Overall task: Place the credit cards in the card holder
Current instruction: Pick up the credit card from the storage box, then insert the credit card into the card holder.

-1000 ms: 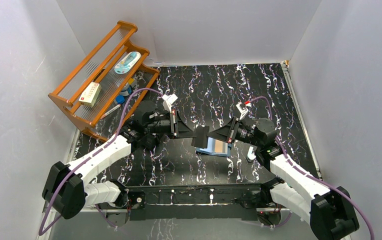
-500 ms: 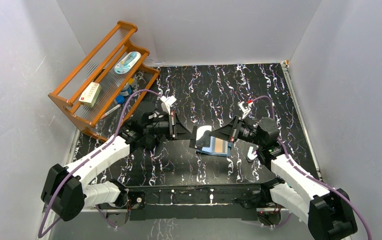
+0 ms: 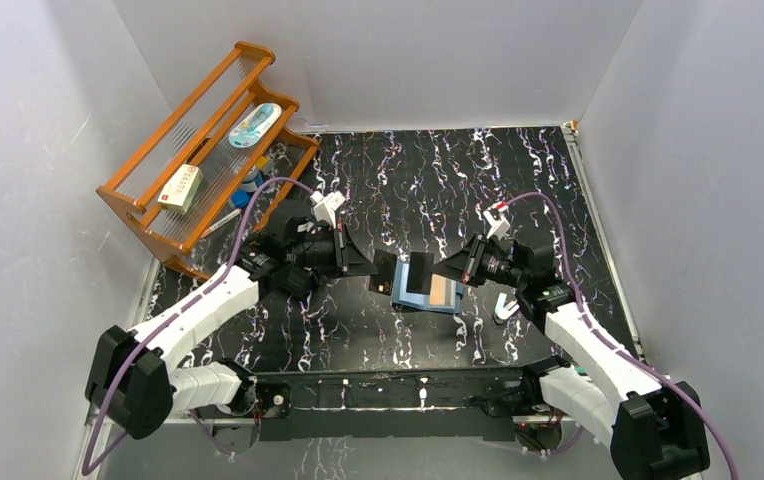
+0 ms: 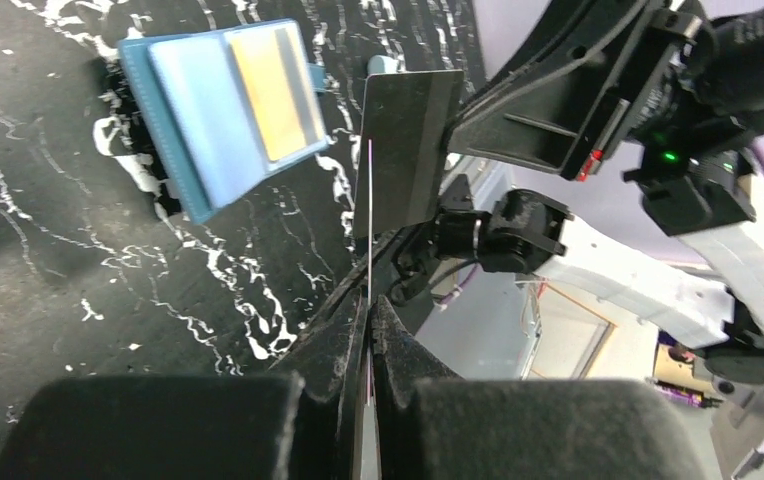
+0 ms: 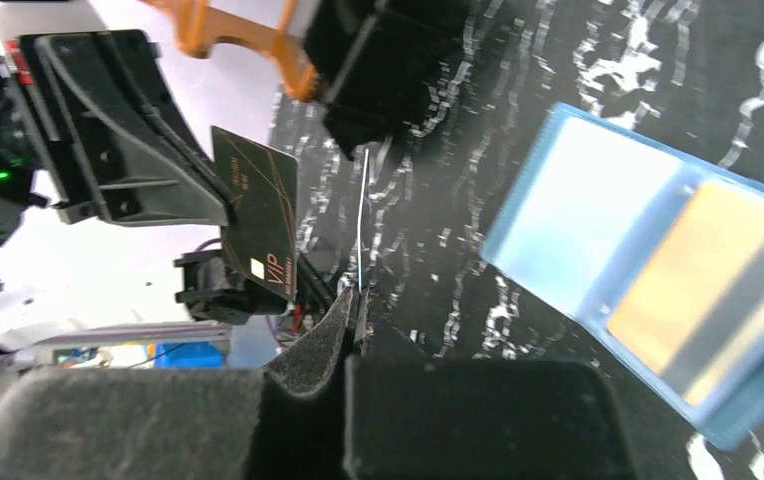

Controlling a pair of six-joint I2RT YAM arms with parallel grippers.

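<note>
The card holder [image 3: 445, 296] lies open on the table, teal with pale blue pockets, an orange-tan credit card [image 3: 443, 291] in its right pocket. It also shows in the left wrist view, card holder [image 4: 220, 115], and in the right wrist view, card holder [image 5: 648, 265]. My left gripper [image 3: 371, 270] is shut on a black credit card [image 5: 258, 228] marked VIP, just left of the holder. My right gripper [image 3: 446, 276] is shut on another dark credit card [image 3: 418, 277], held above the holder's left half. Each wrist view shows its own card edge-on: left gripper [image 4: 369, 300], right gripper [image 5: 358, 296].
An orange wooden rack [image 3: 208, 160] stands at the back left with a white-and-red box [image 3: 180, 187] and other small items. A small white object [image 3: 504, 309] lies right of the holder. White walls close in the table on three sides.
The two grippers, close together a second ago, have drawn apart. The left one has pulled left with its black card. The right one's card now hangs over the holder.
</note>
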